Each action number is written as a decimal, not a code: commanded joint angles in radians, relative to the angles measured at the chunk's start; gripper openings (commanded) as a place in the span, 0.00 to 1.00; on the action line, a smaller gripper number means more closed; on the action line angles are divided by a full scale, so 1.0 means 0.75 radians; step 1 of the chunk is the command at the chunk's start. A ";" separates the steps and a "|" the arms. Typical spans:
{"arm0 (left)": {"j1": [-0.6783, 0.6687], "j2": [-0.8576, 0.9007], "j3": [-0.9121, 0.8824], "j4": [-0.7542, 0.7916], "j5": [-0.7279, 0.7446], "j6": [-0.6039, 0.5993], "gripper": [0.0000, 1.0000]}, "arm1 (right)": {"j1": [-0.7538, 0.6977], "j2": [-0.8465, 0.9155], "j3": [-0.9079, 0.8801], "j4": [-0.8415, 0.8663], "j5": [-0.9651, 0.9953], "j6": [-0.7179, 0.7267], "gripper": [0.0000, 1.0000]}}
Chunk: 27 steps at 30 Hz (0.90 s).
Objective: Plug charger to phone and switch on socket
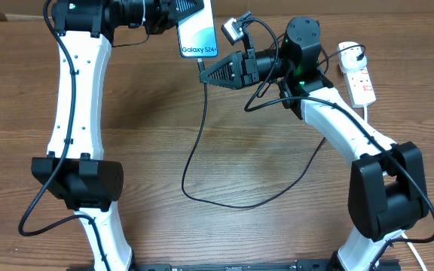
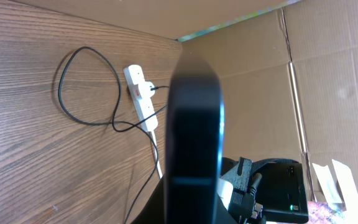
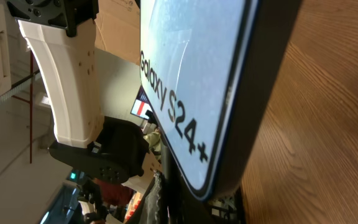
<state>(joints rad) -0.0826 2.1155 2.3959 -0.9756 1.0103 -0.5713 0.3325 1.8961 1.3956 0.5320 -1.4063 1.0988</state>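
The phone [image 1: 199, 34] is held up at the back of the table, its lit screen reading "Galaxy S24+", with my left gripper [image 1: 184, 15] shut on its upper part. In the left wrist view the phone [image 2: 194, 137] shows edge on, as a dark slab. My right gripper [image 1: 205, 73] points left just under the phone's lower edge, shut on the plug end of the charger [image 1: 202, 128]. The phone's screen [image 3: 185, 81] takes up the upper middle of the right wrist view, its lower corner close to the fingers. The thin black cable loops over the table to the white socket [image 1: 362, 79] at the back right.
The cable's slack loop [image 1: 232, 203] lies across the middle of the wooden table. The socket [image 2: 143, 98] and its white cord lie near the table's far edge, below a wall of cardboard [image 2: 328, 81]. The right arm [image 1: 337, 124] reaches over part of the cable.
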 commanded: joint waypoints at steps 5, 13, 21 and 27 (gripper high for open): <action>0.008 0.007 0.010 0.005 0.086 -0.007 0.04 | -0.011 -0.025 0.001 0.008 0.022 0.002 0.04; 0.008 0.007 0.010 0.002 0.086 -0.007 0.04 | -0.011 -0.025 0.001 0.009 0.025 0.002 0.04; 0.008 0.007 0.010 -0.021 0.085 -0.007 0.04 | -0.011 -0.025 0.001 0.028 0.025 0.002 0.04; 0.008 0.007 0.010 -0.021 0.087 -0.008 0.04 | -0.011 -0.025 0.001 0.028 0.025 0.001 0.04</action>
<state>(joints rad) -0.0826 2.1159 2.3959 -0.9913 1.0218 -0.5713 0.3325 1.8961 1.3956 0.5468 -1.4097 1.0992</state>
